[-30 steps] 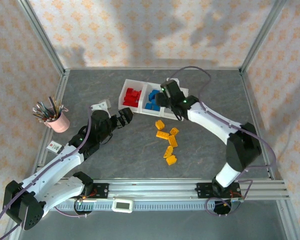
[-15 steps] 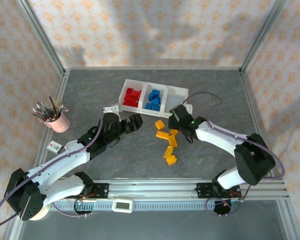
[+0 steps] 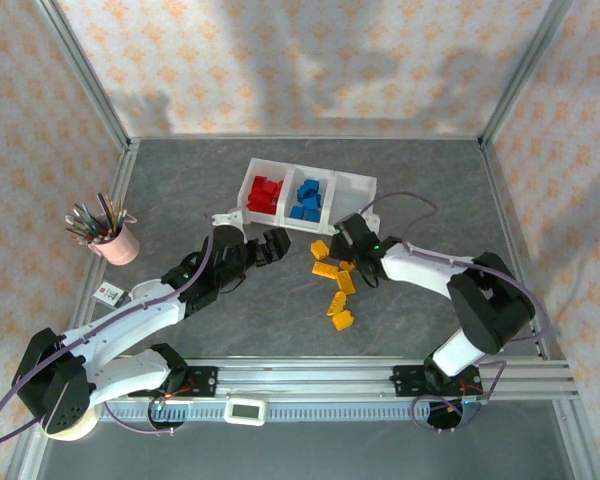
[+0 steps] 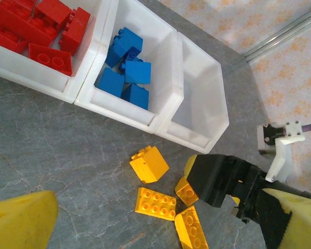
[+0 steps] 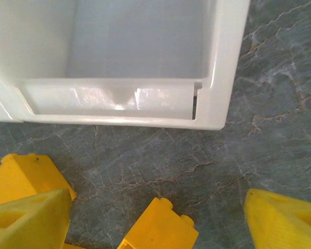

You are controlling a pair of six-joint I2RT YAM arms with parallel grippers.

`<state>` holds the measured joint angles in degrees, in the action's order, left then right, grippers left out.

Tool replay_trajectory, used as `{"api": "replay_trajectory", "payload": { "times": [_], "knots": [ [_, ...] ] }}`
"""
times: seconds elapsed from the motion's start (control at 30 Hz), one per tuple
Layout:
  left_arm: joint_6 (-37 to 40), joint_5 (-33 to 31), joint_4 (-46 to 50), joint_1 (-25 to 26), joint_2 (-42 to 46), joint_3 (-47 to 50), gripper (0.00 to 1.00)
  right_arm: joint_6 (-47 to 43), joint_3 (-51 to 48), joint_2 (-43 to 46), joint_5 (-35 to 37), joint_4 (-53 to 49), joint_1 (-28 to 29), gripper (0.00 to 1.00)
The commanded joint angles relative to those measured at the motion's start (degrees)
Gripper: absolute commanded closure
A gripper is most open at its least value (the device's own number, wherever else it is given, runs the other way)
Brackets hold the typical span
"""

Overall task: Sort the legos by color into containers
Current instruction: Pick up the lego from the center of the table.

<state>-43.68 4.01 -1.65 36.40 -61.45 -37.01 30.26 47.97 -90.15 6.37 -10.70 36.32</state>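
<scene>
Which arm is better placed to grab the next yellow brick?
Right. The right gripper is open over the yellow bricks, one between its fingers, beside the empty bin; the left gripper sits aside.

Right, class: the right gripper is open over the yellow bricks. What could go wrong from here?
1. The yellow bricks lie bunched, some touching, so the open right gripper may catch two or knock a neighbour away.
2. The left gripper sits near the same pile, so the arms might collide.
3. The empty bin sits right beside the blue bricks, so a sloppy drop could missort.
</scene>
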Motion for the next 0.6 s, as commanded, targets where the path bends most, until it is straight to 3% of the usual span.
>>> {"api": "replay_trajectory", "payload": {
  "times": [0.0, 0.4, 0.57],
  "knots": [
    [-0.18, -1.29, -1.44, 0.33, 0.03, 0.61, 0.01, 1.87, -1.71, -0.82, 0.92, 0.47, -0.09, 0.16],
    [-0.26, -0.34, -2.72, 0.34, -2.31, 0.55, 0.01, 1.73, -7.19, 2.41, 2.06, -2.73, 0.07, 0.25],
    [-0.26, -0.49, -2.92, 0.33, -2.38, 0.63, 0.01, 0.96, -9.21, 5.14, 4.1, -3.55, 0.07, 0.34]
  ]
}}
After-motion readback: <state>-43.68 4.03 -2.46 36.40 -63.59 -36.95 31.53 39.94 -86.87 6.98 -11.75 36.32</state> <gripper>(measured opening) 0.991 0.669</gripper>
